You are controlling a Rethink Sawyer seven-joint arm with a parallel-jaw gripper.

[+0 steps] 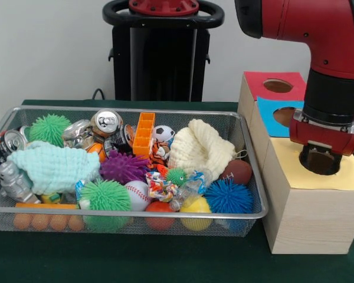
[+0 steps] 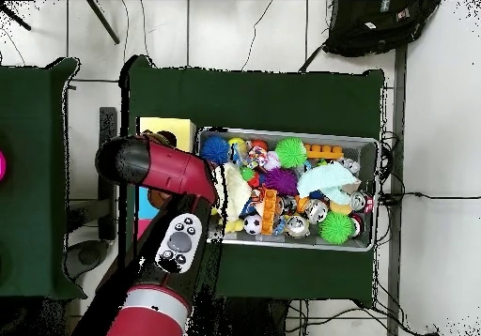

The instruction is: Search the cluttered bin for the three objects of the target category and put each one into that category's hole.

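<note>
Green-clothed table (image 1: pixel 135 259) carries the toy-crammed wire bin (image 1: pixel 23 215), no lettering legible, gripper (image 1: pixel 320 160) over the wooden box's (image 1: pixel 307 218) yellow hole, finger state hidden.

Spiky balls (image 1: pixel 105 196) five; cans (image 1: pixel 107 121) perhaps four; cloths (image 1: pixel 53 167) two

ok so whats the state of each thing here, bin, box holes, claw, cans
wire bin: full of clutter, upright on the table
wooden box: upright beside the bin
red hole: open, nothing in view inside
blue hole: open, partly hidden by the arm
yellow hole: the claw is over it, open or shut unclear
soda can: crushed, in the bin
</note>
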